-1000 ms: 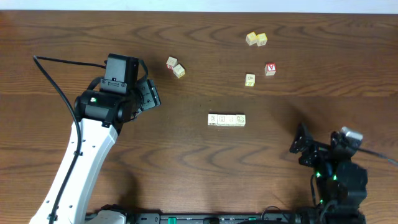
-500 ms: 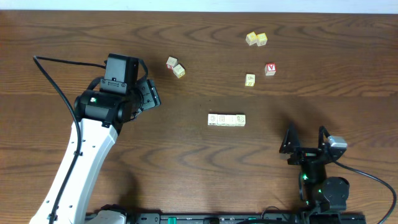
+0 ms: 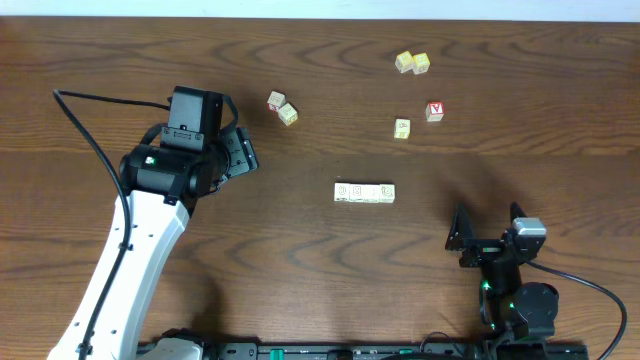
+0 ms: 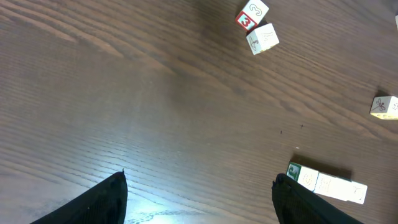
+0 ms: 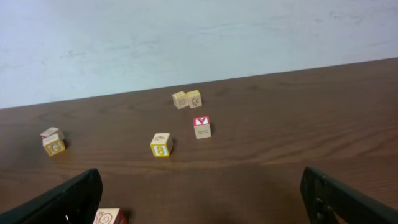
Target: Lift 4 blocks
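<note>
From above, we see four small cream-white wooden blocks [image 3: 364,192] in a row between the left gripper [image 3: 243,153] and the right gripper [image 3: 488,228], touching neither. Left wrist: jaws wide apart, blocks ahead to one side. Right wrist: jaws wide apart too, one block just ahead.

Surface: dark brown wooden tabletop [image 3: 300,260]
Centre: four cream-white cubes [image 3: 364,192] laid in a touching row
Far edge: two pale yellow cubes [image 3: 412,63]
Between: yellow-sided cube [image 3: 402,128], red-faced cube [image 3: 434,111]
Left: pair of pale cubes [image 3: 282,107]

Dark wood-grain table [image 3: 320,290] runs up to a plain pale wall [image 5: 186,37].
</note>
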{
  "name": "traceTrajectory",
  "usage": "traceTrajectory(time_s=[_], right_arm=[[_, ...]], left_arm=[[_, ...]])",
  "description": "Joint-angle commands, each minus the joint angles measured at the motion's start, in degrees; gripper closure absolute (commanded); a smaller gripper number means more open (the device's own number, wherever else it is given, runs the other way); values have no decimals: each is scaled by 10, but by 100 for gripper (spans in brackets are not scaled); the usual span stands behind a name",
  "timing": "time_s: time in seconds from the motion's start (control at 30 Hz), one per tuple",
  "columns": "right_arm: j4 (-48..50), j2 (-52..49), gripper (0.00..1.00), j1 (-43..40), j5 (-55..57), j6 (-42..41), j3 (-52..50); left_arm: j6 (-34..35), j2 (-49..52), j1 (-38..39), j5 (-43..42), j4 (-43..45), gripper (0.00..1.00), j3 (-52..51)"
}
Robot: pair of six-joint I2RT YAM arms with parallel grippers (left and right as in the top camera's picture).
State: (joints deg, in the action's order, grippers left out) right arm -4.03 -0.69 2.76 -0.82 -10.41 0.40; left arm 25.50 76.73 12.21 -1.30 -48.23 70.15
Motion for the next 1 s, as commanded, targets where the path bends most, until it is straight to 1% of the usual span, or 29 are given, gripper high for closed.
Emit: traceTrajectory(time_s=[0.0, 0.33, 0.37, 0.4, 0.67, 0.73, 0.87, 0.97], right_arm=[[-2, 3, 1, 6, -1, 11, -1], [-2, 3, 1, 6, -1, 11, -1], [-2, 3, 1, 6, -1, 11, -1], [-2, 3, 1, 6, -1, 11, -1], [-2, 3, 1, 6, -1, 11, -1], [-2, 3, 1, 6, -1, 11, -1], [-2, 3, 1, 6, -1, 11, -1], [-2, 3, 1, 6, -1, 11, -1]], left_arm=[[1, 4, -2, 7, -2, 25, 5], [1, 4, -2, 7, -2, 25, 5], [-42, 4, -2, 30, -11, 25, 5], [-49, 4, -2, 35, -13, 25, 4], [-49, 4, -2, 35, -13, 25, 4], [-60, -1, -3, 35, -13, 25, 4], [-79, -49, -3, 32, -8, 25, -27], [-110, -111, -3, 30, 22, 25, -80]])
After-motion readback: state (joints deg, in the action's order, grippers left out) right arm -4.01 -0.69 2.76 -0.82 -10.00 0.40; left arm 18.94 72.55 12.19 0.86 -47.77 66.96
